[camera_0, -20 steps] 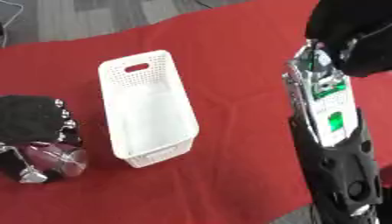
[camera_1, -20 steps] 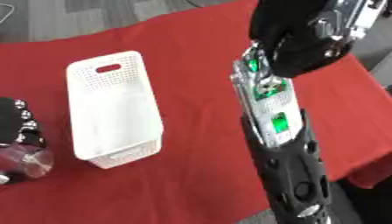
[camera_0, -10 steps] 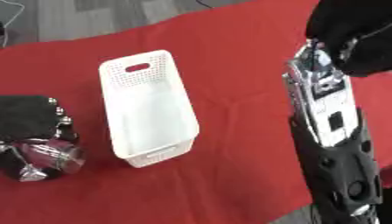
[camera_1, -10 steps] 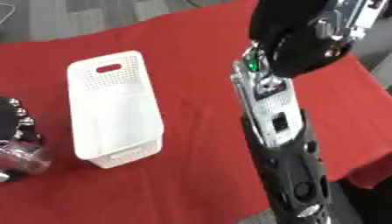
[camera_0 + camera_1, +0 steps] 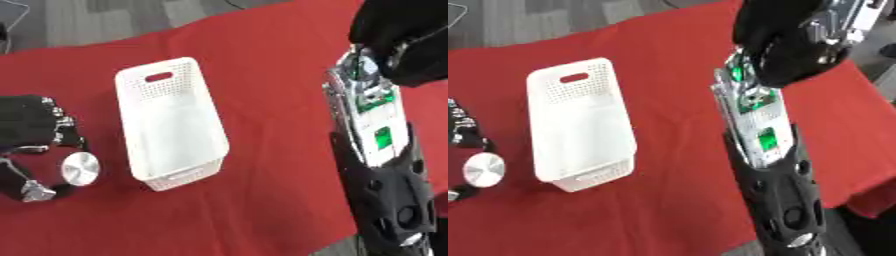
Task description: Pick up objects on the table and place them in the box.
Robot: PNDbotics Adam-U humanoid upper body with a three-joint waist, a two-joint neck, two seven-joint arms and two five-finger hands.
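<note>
On the red desk (image 5: 262, 65), the white perforated plastic box (image 5: 171, 122) sits empty.
At its left side, the left hand (image 5: 31, 132) has turned since a moment ago, a round silver disc (image 5: 80, 169) now facing up beside its curled black fingers (image 5: 61, 122); they clasp a clear cup, the disc being its end. The right hand shows at the top right, over its forearm (image 5: 767, 145). No object looks ready to drop in yet.
</note>
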